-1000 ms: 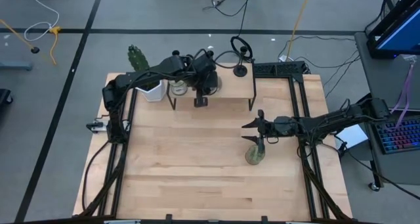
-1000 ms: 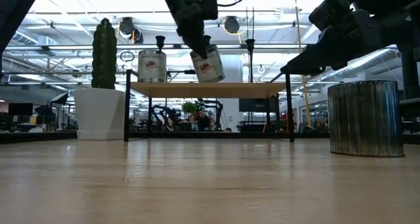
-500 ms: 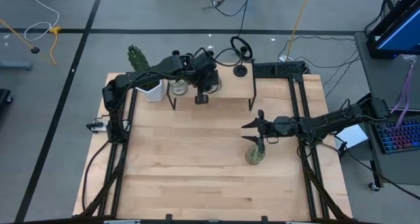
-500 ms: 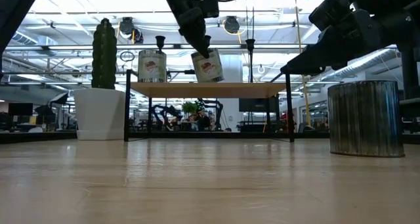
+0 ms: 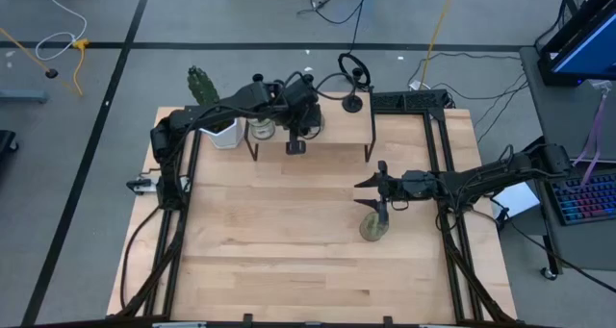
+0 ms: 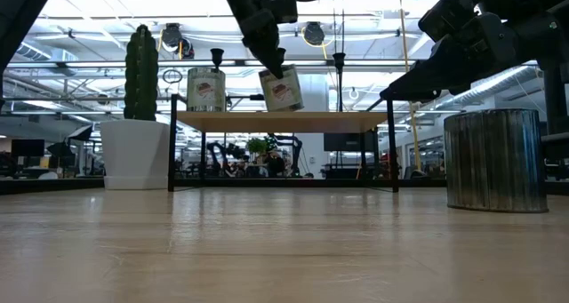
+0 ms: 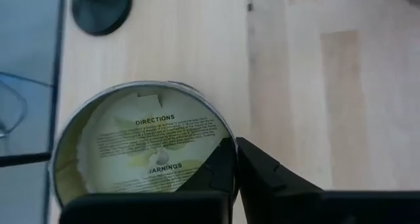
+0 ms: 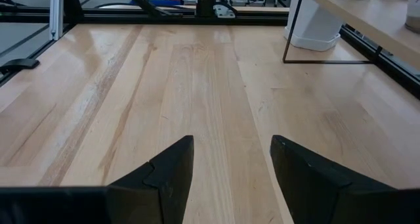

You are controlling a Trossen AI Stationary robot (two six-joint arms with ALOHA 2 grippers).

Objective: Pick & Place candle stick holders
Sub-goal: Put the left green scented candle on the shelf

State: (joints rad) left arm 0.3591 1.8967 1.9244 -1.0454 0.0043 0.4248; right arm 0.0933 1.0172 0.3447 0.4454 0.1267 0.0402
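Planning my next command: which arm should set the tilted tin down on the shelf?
Left. The left claw is shut on the tin at its rim, holding it tilted just above the shelf. The right claw is open, empty, out over the table.

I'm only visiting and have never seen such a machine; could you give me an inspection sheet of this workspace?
Surface: wooden table, small shelf at its back.
Job's things: candle stick holders on the shelf, one at its end, another behind an upright tin; third not made out.
Clutter: cactus in a white pot; metal canister on the table.
Grippers: left pincer shut on the rim of a tilted tin above the shelf; right pincer open, beside the canister.
Cables: several loose on the floor behind the table.
Surroundings: keyboard on a side desk.
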